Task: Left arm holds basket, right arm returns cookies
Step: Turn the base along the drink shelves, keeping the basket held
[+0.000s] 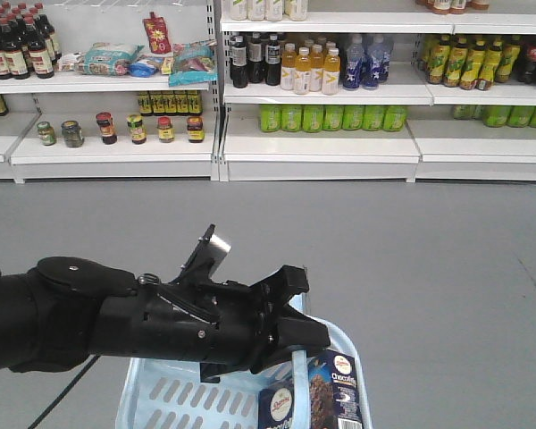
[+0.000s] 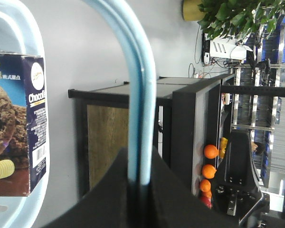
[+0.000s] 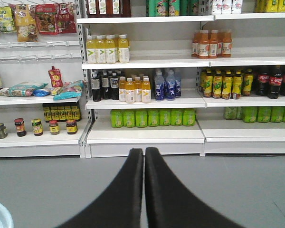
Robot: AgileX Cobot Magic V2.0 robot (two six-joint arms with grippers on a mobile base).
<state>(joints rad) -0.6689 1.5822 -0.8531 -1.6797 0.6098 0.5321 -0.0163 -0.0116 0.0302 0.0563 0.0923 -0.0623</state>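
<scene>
In the front view your left arm (image 1: 116, 322) is stretching in from the left edge, low over the grey floor (image 1: 447, 286), and its silver tab (image 1: 220, 243) is sticking up. The left gripper (image 1: 297, 344) is holding the pale blue handle (image 1: 297, 371) of the light blue basket (image 1: 161, 398), which is sitting at the bottom edge of the picture. The cookie carton (image 1: 326, 393), dark navy with a chocolate cookie picture, is standing inside the basket at its right end, just beside the handle. Behind it, the store shelves (image 1: 322, 143) are carrying jars (image 1: 134, 130) on the left and bottles (image 1: 308, 67) of yellow, blue and green drinks further right. In the left wrist view you are seeing the carton at the far left, inside the basket rim. Next to it the handle is running down between the two black fingers (image 2: 171, 199), which are gripping it narrowly from both sides. Further right a black cabinet (image 2: 190, 123) with a wooden panel (image 2: 107, 142) is standing, then some oranges (image 2: 210, 152), and a green plant (image 2: 237, 16) at the top right. In the right wrist view only a corner of the basket is showing at the bottom left. The right gripper (image 3: 144, 152) is pointing at the shelves with its two fingers pressed together, holding nothing.
</scene>
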